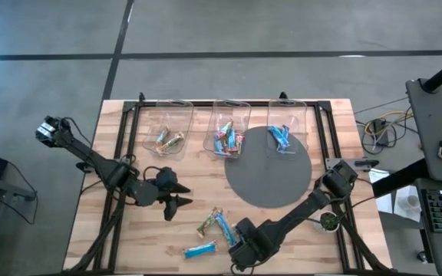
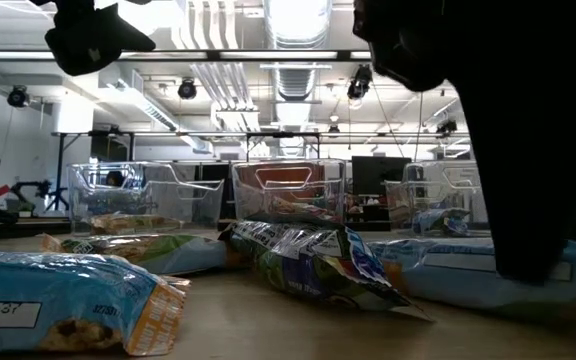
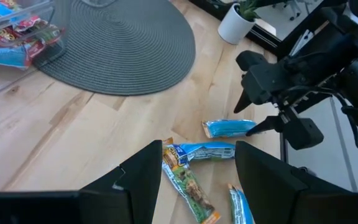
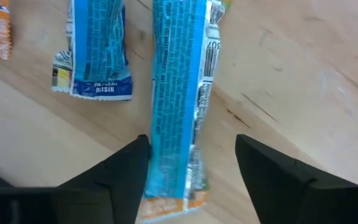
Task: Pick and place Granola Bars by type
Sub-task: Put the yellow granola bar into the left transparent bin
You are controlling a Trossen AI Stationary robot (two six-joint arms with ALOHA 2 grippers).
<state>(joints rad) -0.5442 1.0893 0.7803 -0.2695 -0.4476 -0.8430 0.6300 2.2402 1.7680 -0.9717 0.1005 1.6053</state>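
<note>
Right tool [image 4: 191, 168] astride blue bar [image 4: 178, 93]

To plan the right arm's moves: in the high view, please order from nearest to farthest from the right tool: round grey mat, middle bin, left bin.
From the right tool, open at the table's front edge:
1. Round grey mat, table's right half.
2. Middle bin, back row.
3. Left bin, back left.

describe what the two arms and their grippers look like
Both arms are dark, nearly black, jointed links with black cables trailing along them. The left gripper and right gripper each end in two matte dark, wedge-shaped fingers. Small white markings are visible.
</note>
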